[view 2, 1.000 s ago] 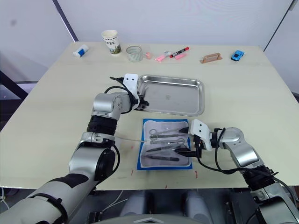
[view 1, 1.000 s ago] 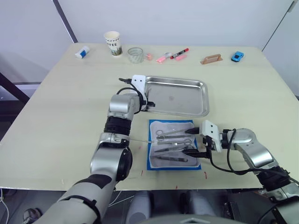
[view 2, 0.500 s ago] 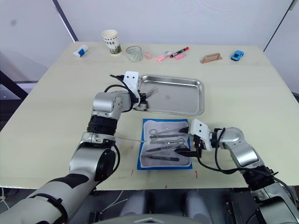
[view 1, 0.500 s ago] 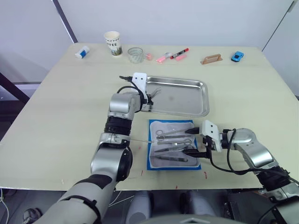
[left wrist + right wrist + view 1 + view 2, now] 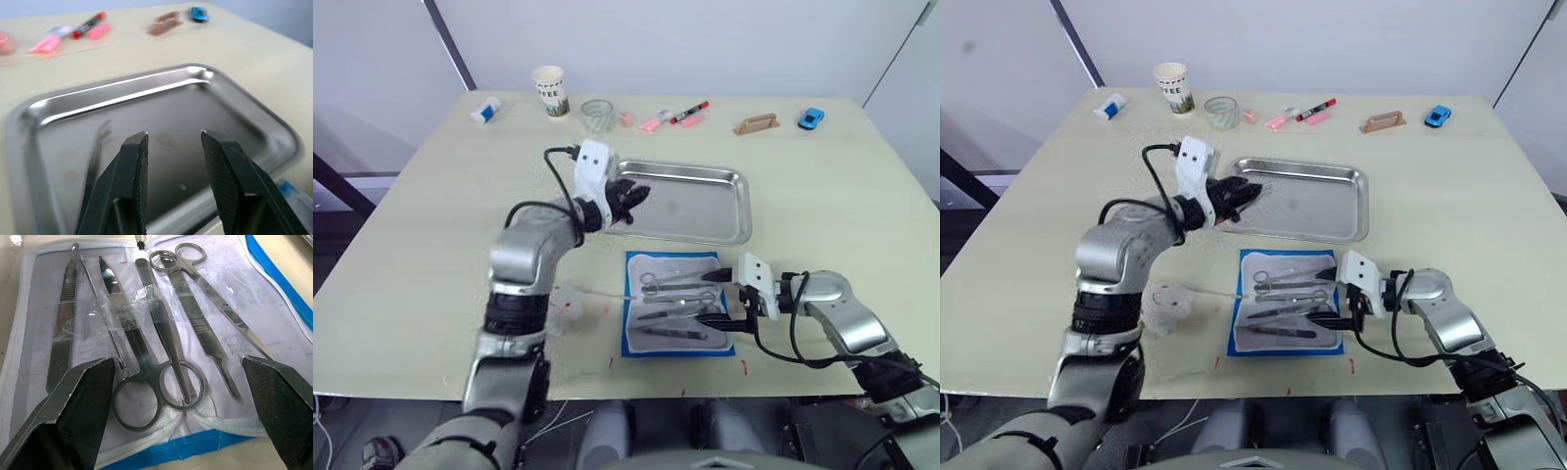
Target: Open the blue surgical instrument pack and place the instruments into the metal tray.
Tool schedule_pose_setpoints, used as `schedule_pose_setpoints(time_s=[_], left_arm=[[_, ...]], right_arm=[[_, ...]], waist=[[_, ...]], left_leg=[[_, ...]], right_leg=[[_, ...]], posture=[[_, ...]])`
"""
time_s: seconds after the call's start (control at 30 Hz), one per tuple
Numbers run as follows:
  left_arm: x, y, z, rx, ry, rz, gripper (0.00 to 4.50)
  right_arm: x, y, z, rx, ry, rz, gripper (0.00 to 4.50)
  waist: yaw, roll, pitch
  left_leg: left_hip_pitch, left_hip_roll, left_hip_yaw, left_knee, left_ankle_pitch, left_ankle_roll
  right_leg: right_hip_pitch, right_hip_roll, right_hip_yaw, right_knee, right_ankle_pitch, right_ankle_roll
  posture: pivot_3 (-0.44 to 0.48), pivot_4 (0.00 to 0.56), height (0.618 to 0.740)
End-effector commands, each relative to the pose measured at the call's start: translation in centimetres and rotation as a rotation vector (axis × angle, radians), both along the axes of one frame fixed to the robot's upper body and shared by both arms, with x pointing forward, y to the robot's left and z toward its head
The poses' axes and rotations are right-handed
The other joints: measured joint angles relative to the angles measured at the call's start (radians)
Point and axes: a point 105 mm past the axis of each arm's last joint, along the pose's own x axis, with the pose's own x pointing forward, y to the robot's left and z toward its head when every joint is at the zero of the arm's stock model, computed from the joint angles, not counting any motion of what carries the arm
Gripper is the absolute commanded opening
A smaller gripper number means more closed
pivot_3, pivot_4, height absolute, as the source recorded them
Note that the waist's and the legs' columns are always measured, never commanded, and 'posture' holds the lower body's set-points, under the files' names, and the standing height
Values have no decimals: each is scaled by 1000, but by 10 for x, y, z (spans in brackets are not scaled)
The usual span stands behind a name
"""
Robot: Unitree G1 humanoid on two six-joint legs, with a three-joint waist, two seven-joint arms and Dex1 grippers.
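Blue surgical instrument pack [image 5: 676,304] is what I'm working around, but going by size I start with the pale wooden surface [image 5: 431,255] that carries everything. On it, the metal tray [image 5: 686,202] sits just beyond the pack, their near edges close but apart. The pack lies open and flat at the near edge of the surface, its pale lining up, with the instruments [image 5: 161,338] laid in a row on that lining: ring-handled scissors, forceps and thin probes under clear straps.

My left end effector [image 5: 171,147] hangs over the tray's left end, fingers a modest gap apart and holding nothing. In the left wrist view I see one slender pair of tweezers [image 5: 95,159] lying inside the tray, just beside the left finger.

My right end effector [image 5: 176,382] sits low at the pack's right edge, fingers spread wide to either side of the row of instruments, gripping none.

Along the far edge I see a paper cup [image 5: 549,91], a glass [image 5: 596,115], markers [image 5: 674,116], a wooden handle block [image 5: 756,123] and a blue toy car [image 5: 811,118].
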Motion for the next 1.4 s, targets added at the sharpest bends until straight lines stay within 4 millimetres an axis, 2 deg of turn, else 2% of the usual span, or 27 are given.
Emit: schedule_pose_setpoints(time_s=[0.03,0.23,0.33,0.37,0.4,0.43,0.5,0.73,1.0,1.03,1.07,1.13,1.4], left_arm=[[-30,-3,20,-14,-134,-214,1810],[-58,22,-3,52,-66,-403,1810],[-69,38,-9,65,-19,-444,2480],[-72,44,-11,74,-2,-450,3228],[-74,49,-13,82,12,-455,3228],[-77,54,-18,104,30,-455,3836],[-81,58,-25,148,53,-449,4387],[-81,36,-43,288,35,-412,4387],[-61,15,-54,332,70,-401,4387],[-59,12,-56,336,72,-404,3867],[-57,10,-58,340,73,-411,3705],[-55,4,-62,355,64,-427,2891],[-49,-14,-73,394,56,-486,2891]], right_arm=[[-10,-11,-29,-73,121,-28,4500],[-11,-10,-29,-69,121,-33,4500],[-12,-10,-30,-68,122,-35,4500],[-13,-11,-30,-68,123,-37,4500],[-13,-11,-30,-68,123,-38,4500],[-13,-11,-30,-67,123,-39,4500],[-14,-12,-30,-68,123,-41,4500],[-15,-12,-29,-69,122,-47,4500],[-13,-10,-29,-67,121,-50,4500],[-13,-10,-29,-66,120,-50,4500],[-13,-9,-29,-66,119,-49,4500],[-13,-9,-29,-64,118,-51,4500],[-11,-7,-29,-60,110,-63,4500]], waist=[[-2,0,0],[-1,1,0],[-2,1,0],[-1,1,0],[-1,1,0],[-2,1,0],[0,1,1],[1,1,0],[0,1,1],[-1,1,1],[-1,1,1],[-1,1,1],[-1,1,1]], left_leg=[[0,0,0,0,-1,1],[0,0,0,-1,-2,4],[0,0,0,0,-3,5],[1,0,0,-1,-3,5],[0,0,0,-1,-3,5],[0,0,0,-1,-3,5],[0,0,0,-1,-3,5],[0,0,0,-1,-3,5],[0,0,0,0,-3,5],[0,0,0,-1,-3,5],[0,0,0,-1,-3,5],[0,0,0,-1,-3,5],[0,0,0,0,-3,5]], right_leg=[[0,0,0,0,0,0],[0,0,0,0,0,0],[0,0,0,0,0,0],[0,1,0,0,0,0],[0,1,0,0,0,0],[0,1,0,0,-1,0],[-1,1,0,0,-1,0],[0,0,0,-1,-1,0],[0,1,1,-1,-1,0],[0,1,1,-1,-1,0],[-1,1,1,-1,-1,0],[-1,1,1,0,-1,0],[0,2,1,0,-1,0]], posture=[[0,150,740],[0,150,740],[0,150,740],[0,150,740],[0,150,740],[0,150,740],[0,150,740],[0,150,740],[0,150,740],[0,150,740],[0,150,740],[0,150,740],[0,150,740]])
